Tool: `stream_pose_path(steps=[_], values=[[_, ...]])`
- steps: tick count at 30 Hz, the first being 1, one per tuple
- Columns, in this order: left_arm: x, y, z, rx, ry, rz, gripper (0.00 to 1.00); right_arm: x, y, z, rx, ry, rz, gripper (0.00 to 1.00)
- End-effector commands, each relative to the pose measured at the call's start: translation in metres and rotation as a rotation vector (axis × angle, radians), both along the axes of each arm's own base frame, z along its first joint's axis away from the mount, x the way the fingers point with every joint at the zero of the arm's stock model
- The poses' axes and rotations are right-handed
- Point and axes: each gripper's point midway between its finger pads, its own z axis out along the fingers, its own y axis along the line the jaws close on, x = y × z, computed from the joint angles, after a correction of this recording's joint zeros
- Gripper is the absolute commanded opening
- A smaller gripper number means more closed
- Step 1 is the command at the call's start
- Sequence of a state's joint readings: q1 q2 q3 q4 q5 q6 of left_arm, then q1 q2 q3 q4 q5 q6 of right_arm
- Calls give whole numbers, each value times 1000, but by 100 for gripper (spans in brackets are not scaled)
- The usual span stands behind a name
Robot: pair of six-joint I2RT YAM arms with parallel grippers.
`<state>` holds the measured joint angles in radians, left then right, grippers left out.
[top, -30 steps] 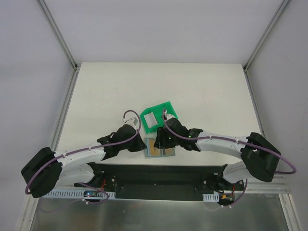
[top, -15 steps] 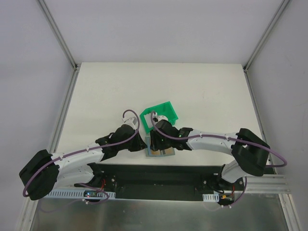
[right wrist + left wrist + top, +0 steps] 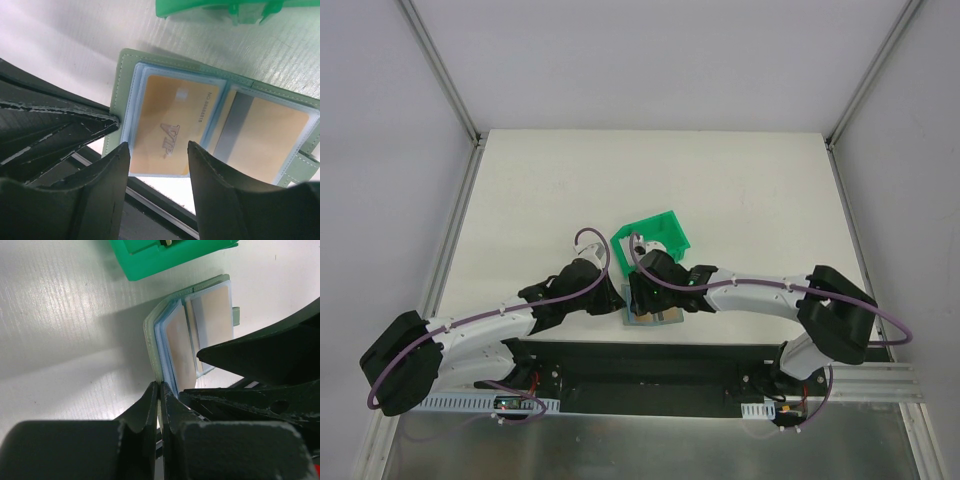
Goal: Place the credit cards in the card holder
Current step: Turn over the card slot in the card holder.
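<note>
Reaching inward, left fingers [image 3: 144,412] pinching card holder [image 3: 119,90] edge

Looks down past the left gripper [image 3: 160,395], clamped tight on the near edge of the card holder [image 3: 150,335]. Shows the holder open on the white table [image 3: 60,315], tan credit cards [image 3: 180,347] in both clear pockets. Catches the right gripper [image 3: 191,374] reaching in from the right over the holder, and a green bin [image 3: 160,260] just beyond.

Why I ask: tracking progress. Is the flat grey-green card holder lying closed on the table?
No, the grey-green card holder lies open, with tan-orange plastic cards showing in both clear pockets.
</note>
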<state>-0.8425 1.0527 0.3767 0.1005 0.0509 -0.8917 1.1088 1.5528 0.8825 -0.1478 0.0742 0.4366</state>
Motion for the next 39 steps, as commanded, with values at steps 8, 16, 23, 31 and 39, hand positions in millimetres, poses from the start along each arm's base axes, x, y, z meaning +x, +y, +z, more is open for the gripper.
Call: stream_pose_path(steps=[8, 16, 23, 31, 39], values=[[3, -2, 5, -36, -19, 9, 0, 5, 3, 5, -46, -27, 5, 52], [3, -2, 5, -36, -20, 8, 0, 10, -8, 12, -132, -76, -4, 50], [4, -1, 4, -32, -22, 12, 0, 8, 2, 19, -83, -76, 21, 50], [3, -1, 5, -34, -21, 11, 0, 2, 14, 10, -55, -36, 43, 51], [3, 0, 6, -38, -26, 17, 0, 1, 10, 2, -80, -23, 38, 51]])
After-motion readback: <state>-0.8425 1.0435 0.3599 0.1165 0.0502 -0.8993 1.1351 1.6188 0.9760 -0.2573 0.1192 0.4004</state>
